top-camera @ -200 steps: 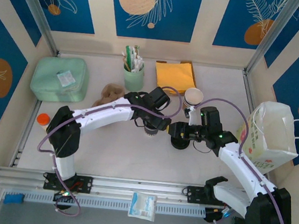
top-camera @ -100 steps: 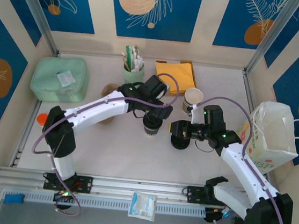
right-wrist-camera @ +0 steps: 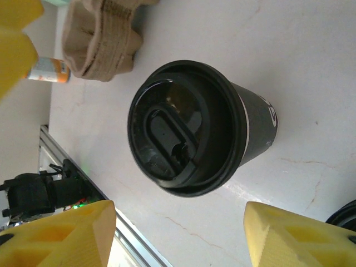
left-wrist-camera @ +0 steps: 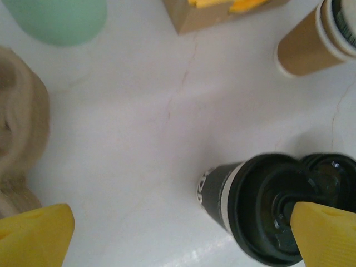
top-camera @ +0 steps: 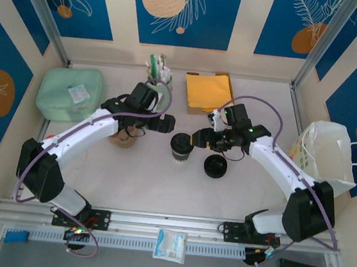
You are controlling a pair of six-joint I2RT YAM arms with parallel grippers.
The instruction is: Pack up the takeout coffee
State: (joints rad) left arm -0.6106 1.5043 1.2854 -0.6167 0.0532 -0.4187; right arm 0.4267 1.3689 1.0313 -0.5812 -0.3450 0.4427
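A dark cup with a black lid [top-camera: 181, 147] stands upright mid-table, with no gripper touching it. My left gripper [top-camera: 162, 124] is open just left of it; in the left wrist view the cup [left-wrist-camera: 261, 206] sits close to the right fingertip [left-wrist-camera: 325, 233]. My right gripper [top-camera: 197, 139] is open just right of the cup, and in the right wrist view the lid [right-wrist-camera: 186, 128] lies above the spread fingers [right-wrist-camera: 61, 233]. Brown paper coffee cups with white rims [left-wrist-camera: 314, 36], nested, stand behind. The pulp carrier [top-camera: 125, 139] lies under my left forearm.
A stack of loose black lids [top-camera: 214, 166] sits right of the lidded cup. A green utensil cup [top-camera: 158, 91], yellow napkins [top-camera: 208, 90] and a mint box [top-camera: 71, 93] line the back. A white bag [top-camera: 320, 162] stands at the right wall. An orange-capped bottle [right-wrist-camera: 47, 69] lies beyond the carrier.
My left gripper has drawn back left off the lidded cup, leaving it standing. My right gripper has moved from the loose lids up and left toward the cup.
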